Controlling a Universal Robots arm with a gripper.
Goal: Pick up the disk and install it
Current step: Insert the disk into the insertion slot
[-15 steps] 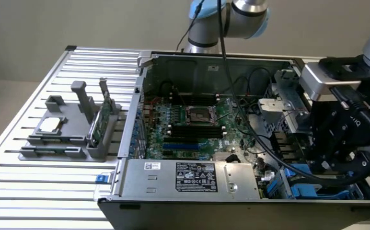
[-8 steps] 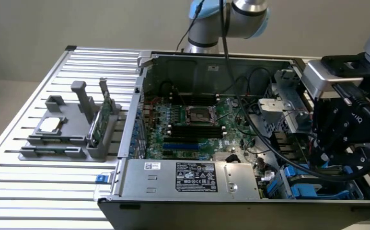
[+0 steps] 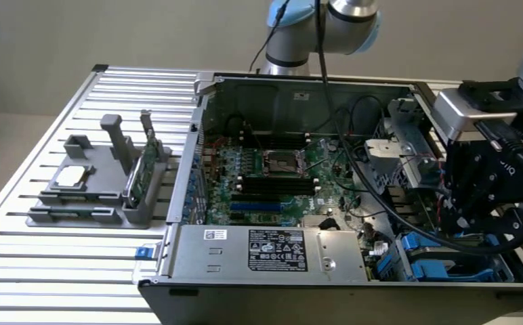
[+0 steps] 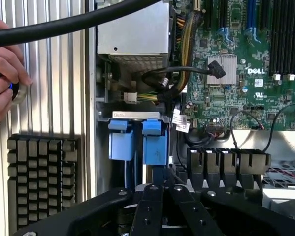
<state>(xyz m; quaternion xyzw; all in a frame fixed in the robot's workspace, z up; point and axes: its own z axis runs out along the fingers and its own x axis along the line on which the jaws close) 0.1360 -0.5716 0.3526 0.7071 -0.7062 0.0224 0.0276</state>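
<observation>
Plain beige wall (image 3: 108, 34) behind a slatted metal table (image 3: 63, 271).

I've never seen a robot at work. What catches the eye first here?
An open computer case sits on a slatted metal table, its green motherboard bare. The black gripper sits shut at two bright blue drive carriers in one corner; a person's hand is beside the case.

Robotics lab bench, slotted aluminium table (image 3: 53, 271), opened computer case (image 3: 334, 301), grey robot arm (image 3: 347, 27)
</observation>
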